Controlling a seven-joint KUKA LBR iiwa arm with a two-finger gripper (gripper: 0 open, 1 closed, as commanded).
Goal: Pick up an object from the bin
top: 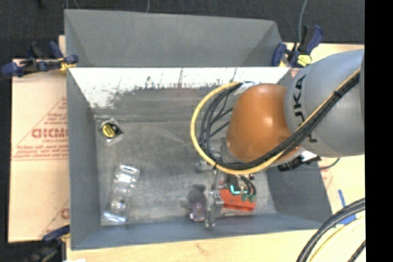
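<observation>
The tool (212, 208) is low at the lower middle of the frame, just beside a red block (238, 203), probably for a grasp. I cannot tell whether it is open or closed.

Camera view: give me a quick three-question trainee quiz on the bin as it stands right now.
1. True or false: the red thing lies close beside the end effector.
2. Where in the bin is the small round black-and-yellow thing? A) upper left B) lower right C) centre
3. Fill in: the clear plastic piece lies in the bin's lower ____.
Key: 1 true; 2 A; 3 left.
</observation>
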